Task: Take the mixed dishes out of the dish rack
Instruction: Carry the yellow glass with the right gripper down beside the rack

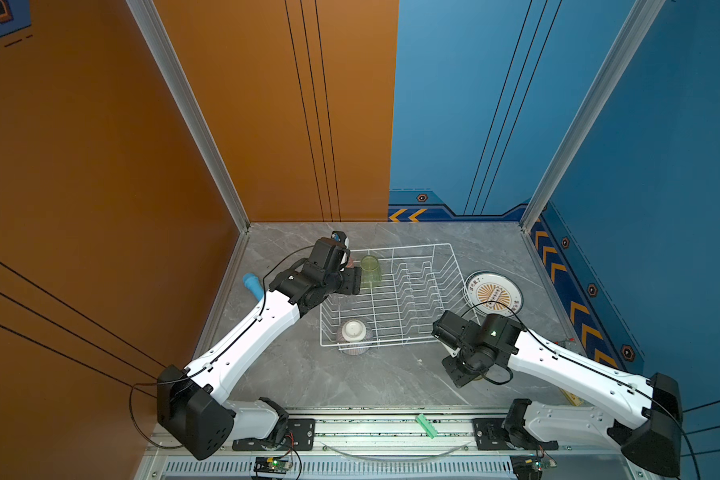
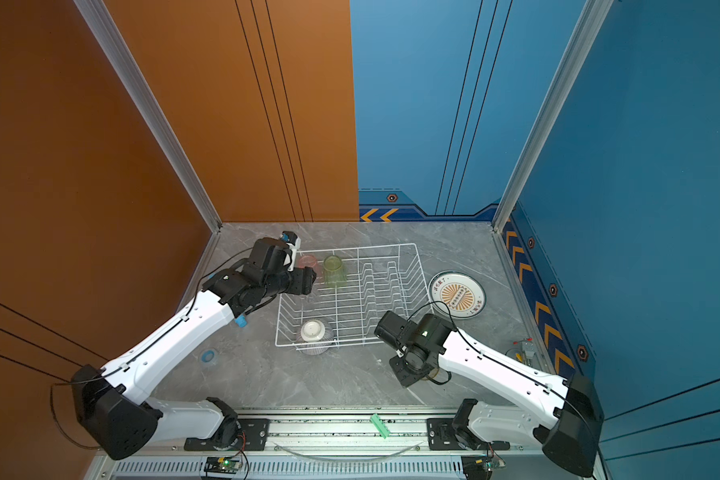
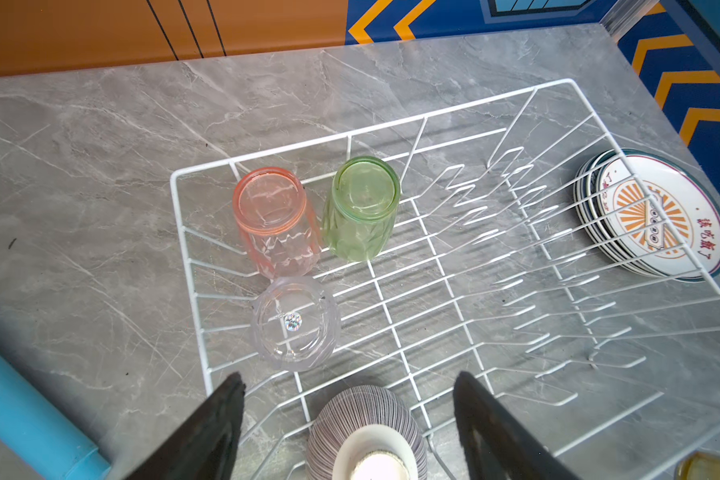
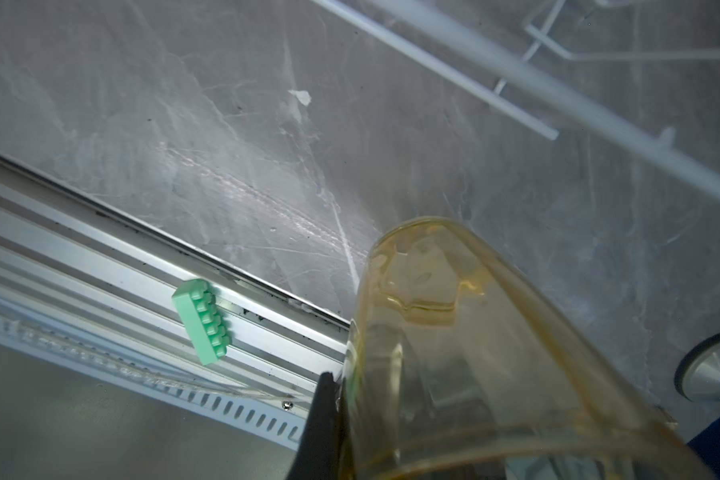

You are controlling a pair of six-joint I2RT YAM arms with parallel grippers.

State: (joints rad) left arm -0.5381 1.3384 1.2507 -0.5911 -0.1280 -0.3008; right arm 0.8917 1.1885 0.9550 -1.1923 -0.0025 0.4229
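Our left pincer gapes wide above the dish rack; our right pincer grips the yellow tumbler just off the rack's near right corner. Upside down in the rack we see a pink tumbler, green tumbler, clear tumbler, and a striped bowl against the near rim. The plates are stacked on the tabletop beside its right edge. Open tabletop stretches toward the front rail.

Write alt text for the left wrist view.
Open left gripper hovers over a wire dish rack holding a pink tumbler, green tumbler, clear tumbler and upturned striped bowl. A stack of plates sits on the grey table outside it.
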